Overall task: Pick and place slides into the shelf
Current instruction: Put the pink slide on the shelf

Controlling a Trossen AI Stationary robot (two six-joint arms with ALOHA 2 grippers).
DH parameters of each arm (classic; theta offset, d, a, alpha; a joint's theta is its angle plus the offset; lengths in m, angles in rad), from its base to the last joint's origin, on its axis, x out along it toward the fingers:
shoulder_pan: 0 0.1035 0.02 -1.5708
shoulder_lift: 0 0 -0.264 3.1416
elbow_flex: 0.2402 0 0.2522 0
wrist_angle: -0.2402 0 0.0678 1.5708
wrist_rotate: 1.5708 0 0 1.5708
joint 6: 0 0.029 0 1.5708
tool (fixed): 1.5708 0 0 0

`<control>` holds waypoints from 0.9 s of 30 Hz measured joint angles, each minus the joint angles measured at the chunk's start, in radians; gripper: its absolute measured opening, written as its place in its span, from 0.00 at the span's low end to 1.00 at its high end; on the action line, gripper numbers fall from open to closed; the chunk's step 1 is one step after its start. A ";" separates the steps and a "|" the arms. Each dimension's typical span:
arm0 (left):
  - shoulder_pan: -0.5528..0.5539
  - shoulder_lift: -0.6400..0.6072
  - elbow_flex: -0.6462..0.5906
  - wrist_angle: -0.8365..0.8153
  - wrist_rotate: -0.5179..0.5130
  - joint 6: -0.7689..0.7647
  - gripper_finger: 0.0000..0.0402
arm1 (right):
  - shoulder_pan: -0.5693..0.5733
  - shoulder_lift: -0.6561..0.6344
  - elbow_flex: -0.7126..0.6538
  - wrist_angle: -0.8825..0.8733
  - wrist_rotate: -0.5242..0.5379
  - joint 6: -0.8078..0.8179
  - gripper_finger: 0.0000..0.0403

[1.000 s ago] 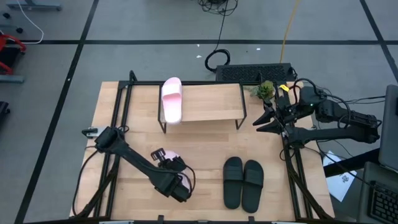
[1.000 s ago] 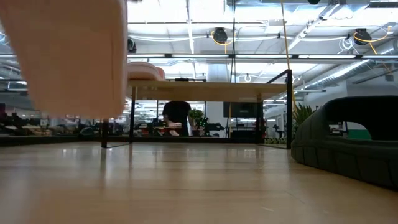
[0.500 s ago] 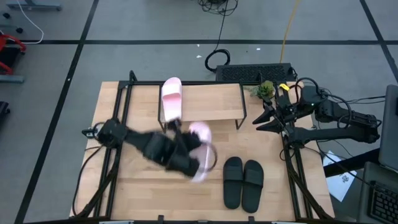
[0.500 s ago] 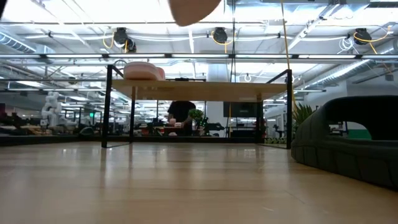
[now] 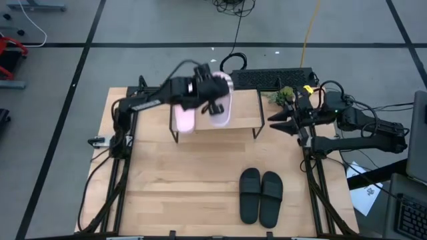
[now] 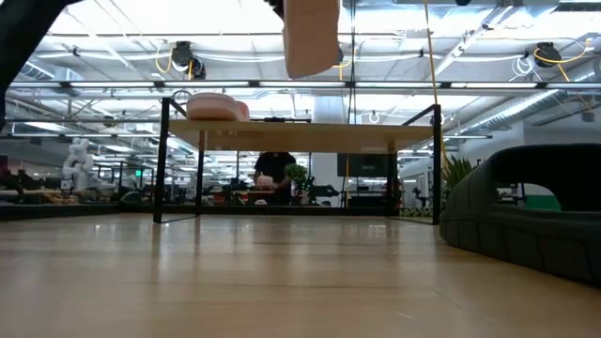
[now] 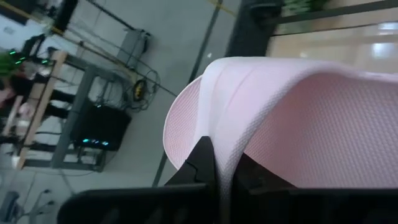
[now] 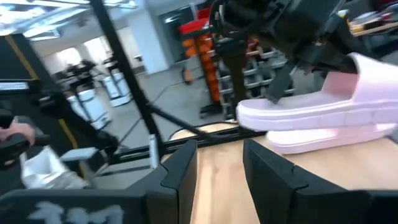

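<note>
My left gripper (image 5: 212,93) is over the shelf (image 5: 243,110) at the table's far side, shut on a pale pink slide (image 5: 225,107) that also shows at the top of the low view (image 6: 312,38). The other pink slide (image 5: 183,110) lies sole down on the left part of the shelf's top board (image 6: 310,136). Two black slides (image 5: 260,195) lie side by side on the table near its near edge. My right gripper (image 5: 279,121) waits open off the shelf's right end, its fingers (image 8: 180,168) pointing at the shelf. My left gripper pinches the pink slide by the edge of its wide strap (image 7: 231,140), one finger (image 7: 202,160) on each face of the strap. The slide is lifted clear and hangs above the shelf's top board, right of the other pink slide.
A small green plant (image 5: 285,95) stands at the table's far right corner next to the right arm. A dark keyboard-like box (image 5: 270,77) lies behind the shelf. Bare wooden tabletop (image 5: 173,180) stretches between the shelf and the black slides.
My left gripper has swung from the table's near left part up and toward the far edge, carrying the pink slide with it. The slide, low over the table before, is now held clear above the shelf's top board. The right arm has shifted and turned slightly.
</note>
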 joint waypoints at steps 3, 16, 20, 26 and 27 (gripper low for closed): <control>0.044 0.001 0.000 0.016 0.022 0.022 0.00 | 0.000 0.000 0.000 0.005 0.058 -0.013 0.30; 0.065 0.018 -0.337 0.072 0.004 0.055 0.00 | -0.001 0.000 0.000 0.028 0.132 -0.049 0.30; 0.053 0.020 -0.402 0.074 -0.044 0.036 0.00 | -0.001 0.000 0.000 0.028 0.131 -0.048 0.30; 0.034 0.019 -0.418 0.076 -0.066 0.016 0.00 | -0.001 0.000 0.000 0.028 0.134 -0.049 0.30; 0.035 0.019 -0.418 0.076 -0.066 0.016 0.00 | -0.001 0.000 0.000 0.028 0.133 -0.049 0.30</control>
